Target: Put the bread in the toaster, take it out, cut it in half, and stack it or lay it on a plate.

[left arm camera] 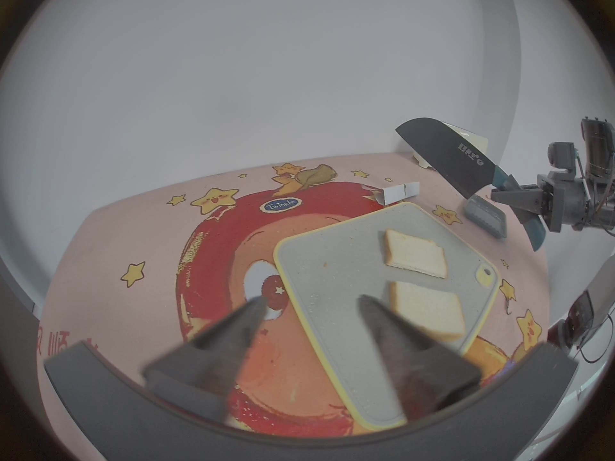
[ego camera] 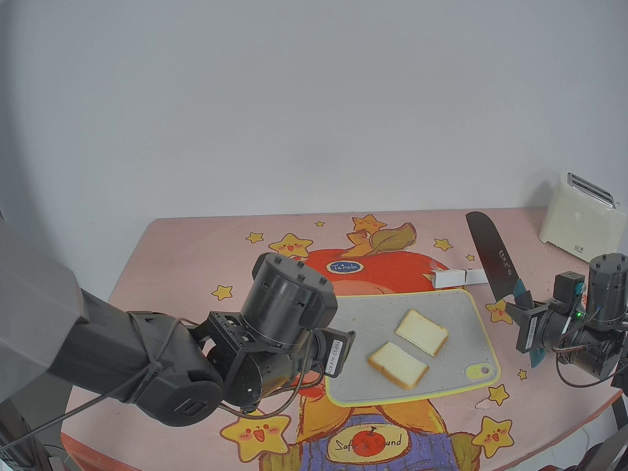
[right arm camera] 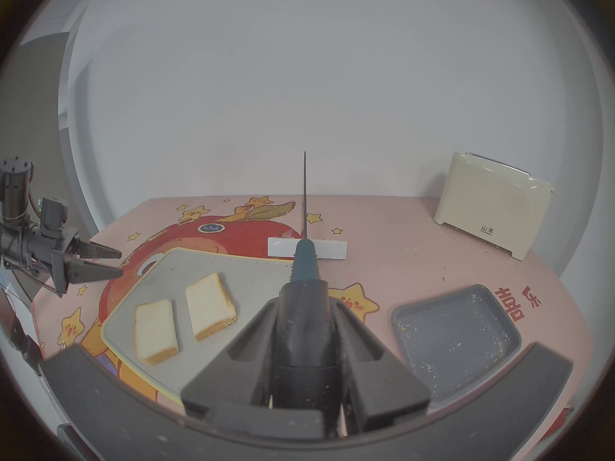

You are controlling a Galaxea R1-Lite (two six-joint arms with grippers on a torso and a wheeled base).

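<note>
Head view: two golden-crusted bread halves [ego camera: 422, 331] on board [ego camera: 366, 322]; left fingers [left arm camera: 218, 347] apart, right fingers [right arm camera: 375, 372] around knife [ego camera: 495, 264].

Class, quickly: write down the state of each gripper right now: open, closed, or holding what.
Left gripper: open, holding nothing.
Right gripper: closed on the knife, gripping its handle.
</note>
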